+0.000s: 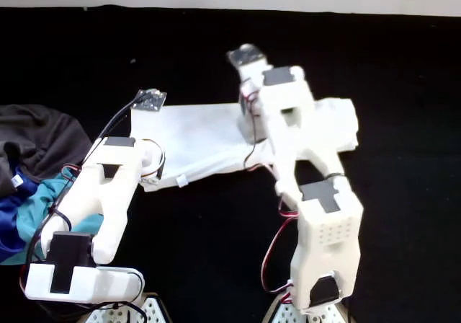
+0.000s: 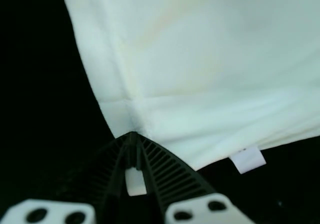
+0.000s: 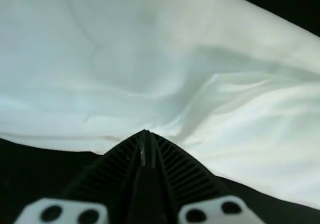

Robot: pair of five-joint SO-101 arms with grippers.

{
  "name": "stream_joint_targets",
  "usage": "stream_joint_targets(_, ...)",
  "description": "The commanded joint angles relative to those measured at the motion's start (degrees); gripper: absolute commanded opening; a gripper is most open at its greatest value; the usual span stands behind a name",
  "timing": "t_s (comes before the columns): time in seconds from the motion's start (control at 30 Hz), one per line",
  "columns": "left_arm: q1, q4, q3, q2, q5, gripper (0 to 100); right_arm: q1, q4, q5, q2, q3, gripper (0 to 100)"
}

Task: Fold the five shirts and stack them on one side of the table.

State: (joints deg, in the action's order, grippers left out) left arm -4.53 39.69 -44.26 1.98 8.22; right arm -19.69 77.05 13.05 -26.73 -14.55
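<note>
The left gripper (image 2: 132, 140) and right gripper (image 3: 144, 137) each pinch tight on the white shirt's (image 1: 194, 137) edge; likely to fold it over.

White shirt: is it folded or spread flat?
Folded, at least partly: the white shirt lies as a narrow rectangle, and stacked layers show along its edge.

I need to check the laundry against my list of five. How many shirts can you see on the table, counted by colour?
white shirt: 1
dark grey shirt: 1
blue shirt: 1
teal shirt: 1
Total: 4 shirts in sight. The three coloured ones lie bunched in a heap, which may hide another.
</note>
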Motion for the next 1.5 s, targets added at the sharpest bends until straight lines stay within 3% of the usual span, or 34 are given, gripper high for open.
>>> stream_joint_targets(0.0, 0.0, -1.2, 0.0, -0.2, -0.4, 1, -0.9, -5.1, -0.5, 3.8, 3.6, 0.6)
stream_joint_targets(0.3, 0.0, -1.2, 0.0, -0.2, -0.4, 1, -2.4, -1.6, -0.4, 4.3, 9.6, 0.6)
stream_joint_targets(0.7, 0.0, -1.2, 0.0, -0.2, -0.4, 1, -3.0, 1.3, -0.5, 3.8, -2.5, 0.6)
stream_joint_targets(0.97, 0.0, -1.2, 0.0, -0.2, -0.4, 1, -4.9, -8.7, -0.5, 3.7, 8.0, 0.6)
stream_joint_targets(1.3, 0.0, -1.2, 0.0, -0.2, -0.4, 1, -4.8, -1.2, -0.5, 4.6, 11.6, 0.6)
stream_joint_targets(1.47, 0.0, -1.2, 0.0, -0.2, -0.4, 1, -4.4, -1.1, -0.5, 11.8, 9.8, 0.6)
